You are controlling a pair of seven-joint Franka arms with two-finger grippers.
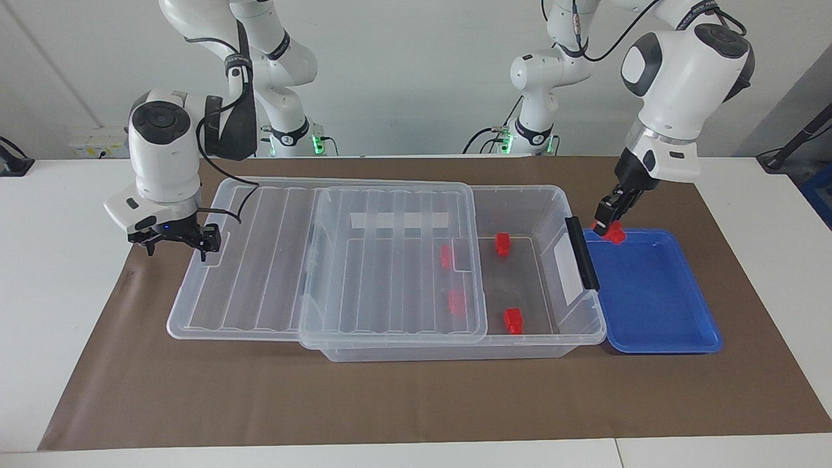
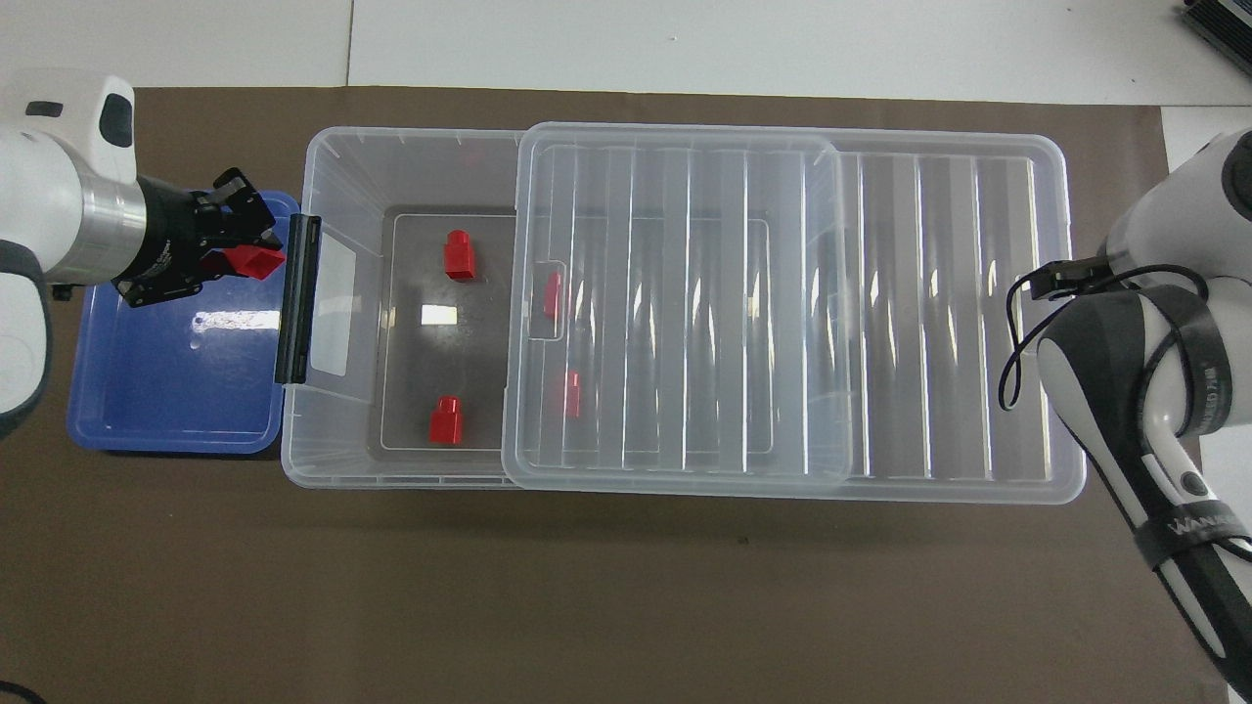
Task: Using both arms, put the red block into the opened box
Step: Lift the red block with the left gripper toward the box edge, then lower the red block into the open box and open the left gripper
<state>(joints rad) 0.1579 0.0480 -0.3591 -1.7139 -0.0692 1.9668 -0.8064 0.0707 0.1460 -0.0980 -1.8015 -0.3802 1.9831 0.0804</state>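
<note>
My left gripper (image 1: 608, 223) (image 2: 246, 256) is shut on the red block (image 1: 615, 233) (image 2: 257, 261). It hangs in the air over the blue tray's edge, beside the box's black handle (image 1: 582, 261). The clear box (image 1: 554, 195) (image 2: 324, 149) lies along the mat. Its ribbed lid (image 1: 260, 260) (image 2: 929, 293) is slid toward the right arm's end, so the handle end stands uncovered. My right gripper (image 1: 174, 238) is open at the lid's end, with one fingertip (image 1: 207, 243) set in the lid's end notch. In the overhead view the right wrist hides that gripper.
Several more red blocks lie in the box: two in the uncovered part (image 1: 502, 243) (image 1: 513, 320), the others under the lid (image 1: 446, 256). The shallow blue tray (image 1: 656, 292) (image 2: 166, 391) touches the box's handle end. A brown mat (image 1: 390, 403) covers the table.
</note>
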